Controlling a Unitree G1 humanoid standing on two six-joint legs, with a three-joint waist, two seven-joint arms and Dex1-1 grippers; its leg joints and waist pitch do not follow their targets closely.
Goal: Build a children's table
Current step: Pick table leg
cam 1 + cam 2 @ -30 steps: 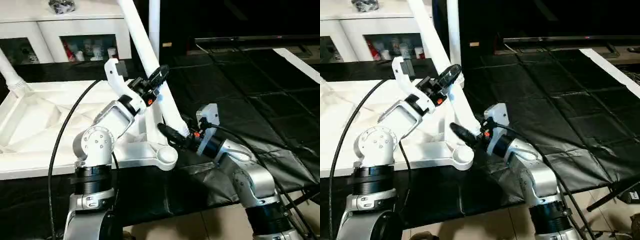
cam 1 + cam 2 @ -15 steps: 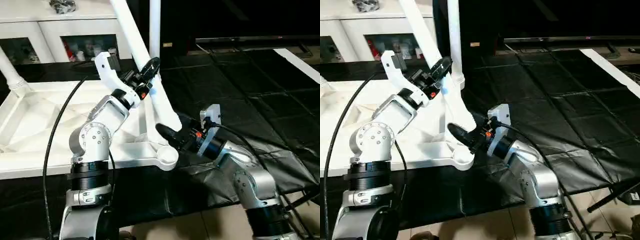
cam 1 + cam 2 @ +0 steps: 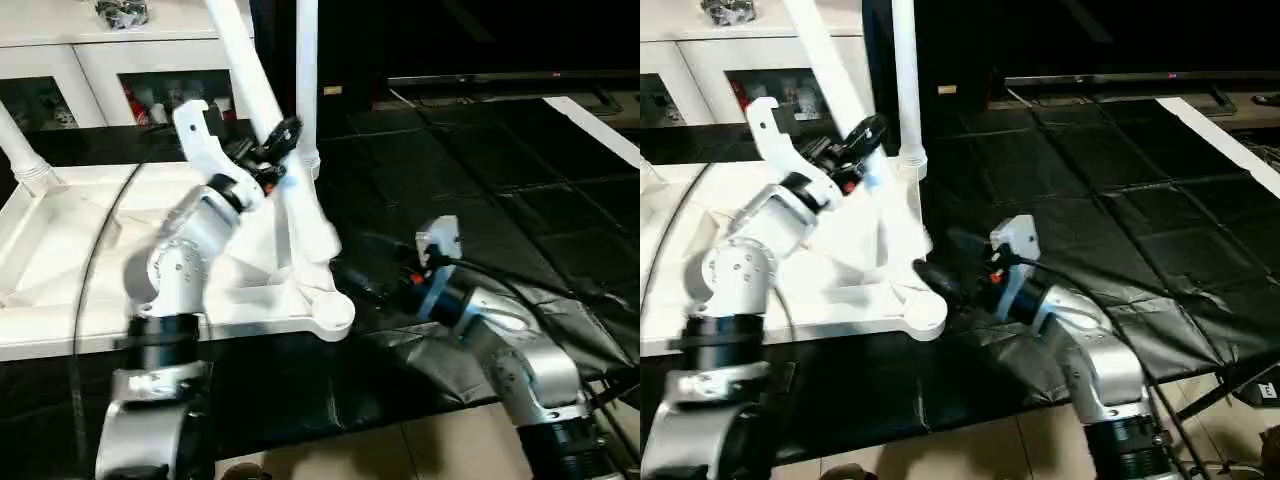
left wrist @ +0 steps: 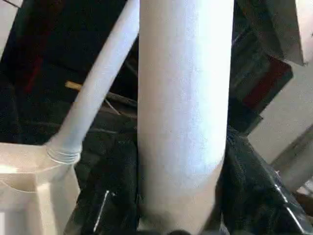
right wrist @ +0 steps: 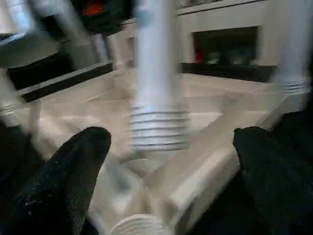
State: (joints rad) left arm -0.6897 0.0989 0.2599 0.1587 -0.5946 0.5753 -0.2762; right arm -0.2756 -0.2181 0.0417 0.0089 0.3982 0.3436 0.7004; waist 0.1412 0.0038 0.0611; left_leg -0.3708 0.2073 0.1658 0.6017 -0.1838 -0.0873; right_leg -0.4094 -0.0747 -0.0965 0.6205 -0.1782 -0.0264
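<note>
On the left, the upturned table top (image 3: 70, 240) lies ribbed side up on the black-draped bench (image 3: 480, 180), two legs already standing in its far sockets. My left gripper (image 3: 275, 150) clasps the smooth tapered leg (image 3: 290, 190), whose ridged end has swung in above the near right socket (image 3: 333, 313). My right gripper (image 3: 940, 285) has let go, spread wide beside it. Seating looks next.
</note>
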